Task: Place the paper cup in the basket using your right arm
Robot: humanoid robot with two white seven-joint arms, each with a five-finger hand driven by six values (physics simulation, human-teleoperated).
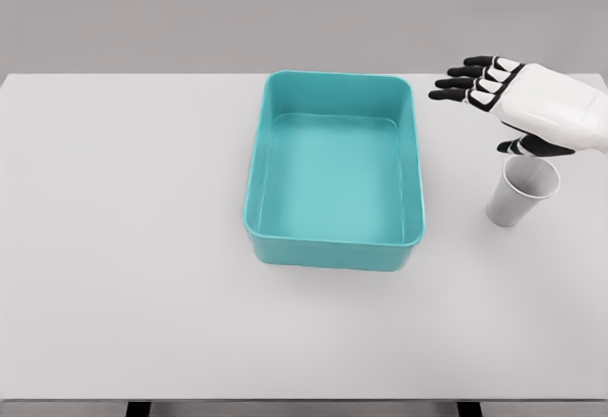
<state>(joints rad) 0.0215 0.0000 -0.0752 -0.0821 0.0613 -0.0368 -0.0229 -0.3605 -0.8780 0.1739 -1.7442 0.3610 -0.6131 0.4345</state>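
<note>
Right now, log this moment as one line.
right hand: open, above paper cup | cup: upright on table, right of teal basket | basket: empty

Right hand (532, 104) cut off at frame's right edge, arm out of view. Its thumb overlaps paper cup (521, 192) rim; contact or gap can't be told, possibly just above.

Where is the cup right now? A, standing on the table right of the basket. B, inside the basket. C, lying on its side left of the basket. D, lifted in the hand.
A: the cup stands upright on the table, right of the basket, with the open right hand above it.
</note>
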